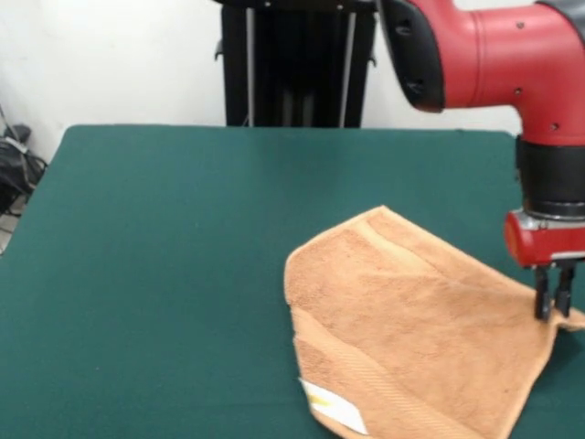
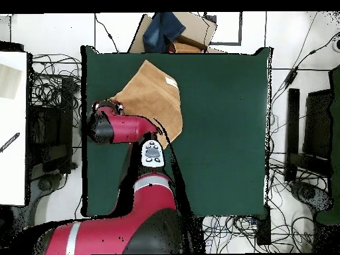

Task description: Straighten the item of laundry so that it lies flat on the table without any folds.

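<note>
The red and black arm [image 1: 494, 55] entered the front view from the top edge and ran across to the picture's right, where it bent down through a black wrist section [image 1: 551, 174] to a red gripper housing. The gripper [image 1: 554, 297] pointed downward at a tilt. Its two dark jaws stood close together, nearly parallel, with only a narrow gap between them. In the overhead view, the arm [image 2: 126, 127] reached from the base at the picture's bottom and turned toward the picture's left, hiding the gripper beneath it.
</note>
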You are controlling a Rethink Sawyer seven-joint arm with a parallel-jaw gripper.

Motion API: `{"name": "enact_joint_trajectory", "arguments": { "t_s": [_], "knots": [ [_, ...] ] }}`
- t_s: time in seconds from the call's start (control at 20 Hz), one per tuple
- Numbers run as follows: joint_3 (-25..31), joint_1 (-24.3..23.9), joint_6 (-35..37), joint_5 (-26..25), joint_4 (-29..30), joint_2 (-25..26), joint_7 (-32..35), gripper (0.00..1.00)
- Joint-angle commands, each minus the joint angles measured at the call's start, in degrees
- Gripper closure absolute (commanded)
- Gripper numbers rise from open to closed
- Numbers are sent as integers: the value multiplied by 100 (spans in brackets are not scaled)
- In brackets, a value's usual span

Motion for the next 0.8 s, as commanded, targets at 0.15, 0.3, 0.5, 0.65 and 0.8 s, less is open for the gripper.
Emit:
{"name": "enact_joint_trajectory", "arguments": {
  "t_s": [0.15, 0.3, 0.5, 0.65, 0.8],
  "knots": [
    [-141, 95, -408, 534, 615, -50, 1712, 100],
    [-98, 62, -458, 533, 652, -35, 1656, 100],
    [-4, -22, -504, 492, 691, -32, 1571, 100],
    [31, -90, -665, 364, 692, -18, 1436, 0],
    [56, -94, -738, 353, 725, 0, 1454, 0]
  ]
}}
